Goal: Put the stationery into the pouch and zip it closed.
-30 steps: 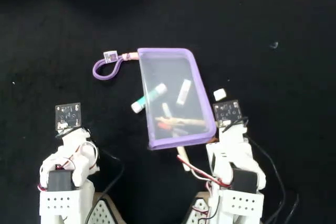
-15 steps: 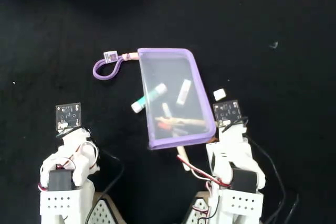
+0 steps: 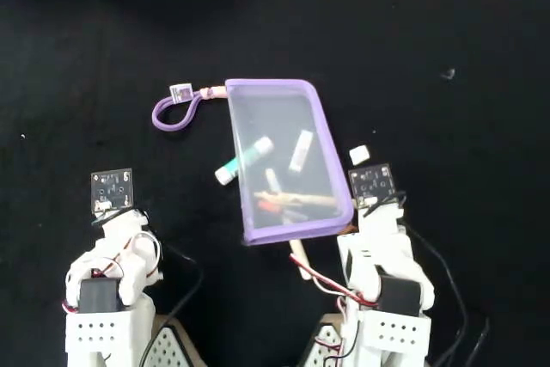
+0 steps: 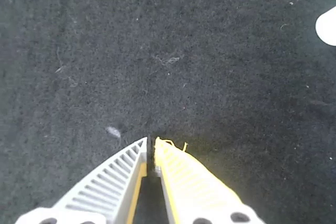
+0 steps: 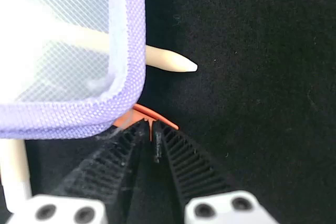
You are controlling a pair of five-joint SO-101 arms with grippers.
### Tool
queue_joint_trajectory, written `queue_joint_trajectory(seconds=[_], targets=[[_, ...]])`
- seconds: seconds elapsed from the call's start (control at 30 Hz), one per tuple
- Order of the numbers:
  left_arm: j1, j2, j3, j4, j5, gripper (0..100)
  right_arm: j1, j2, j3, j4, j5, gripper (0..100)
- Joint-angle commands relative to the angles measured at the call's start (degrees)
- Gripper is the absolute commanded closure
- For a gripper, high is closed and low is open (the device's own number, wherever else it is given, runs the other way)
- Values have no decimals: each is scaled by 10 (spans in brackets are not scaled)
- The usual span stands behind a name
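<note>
Looking down on a purple mesh pouch lying flat at the middle of the black table, with a white stick, a green-ended tube and wooden pencils showing through the mesh. Cannot tell whether inside or underneath: tube end past one long edge, one pencil tip past the corner. Right gripper pressed together, tips at an orange piece under that corner. Left gripper likewise together, over bare cloth, well apart from the pouch. Wide open cloth beyond the far edge.

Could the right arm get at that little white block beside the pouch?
Probably yes: the white block lies on bare table just beyond the right tool, apart from the pouch, with nothing between.
</note>
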Motion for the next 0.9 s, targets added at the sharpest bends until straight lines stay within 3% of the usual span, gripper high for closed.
queue_joint_trajectory(seconds=[0.0,0.6,0.8,0.87], targets=[[-3,-4,11,-6,1,970,6,-51,2,4,-2,976],[-1,-4,9,-9,-3,970,8,-51,2,4,-4,976],[11,-4,11,-112,-144,970,9,-51,2,4,-3,976],[11,-4,5,-121,-150,970,10,-51,2,4,-3,973]])
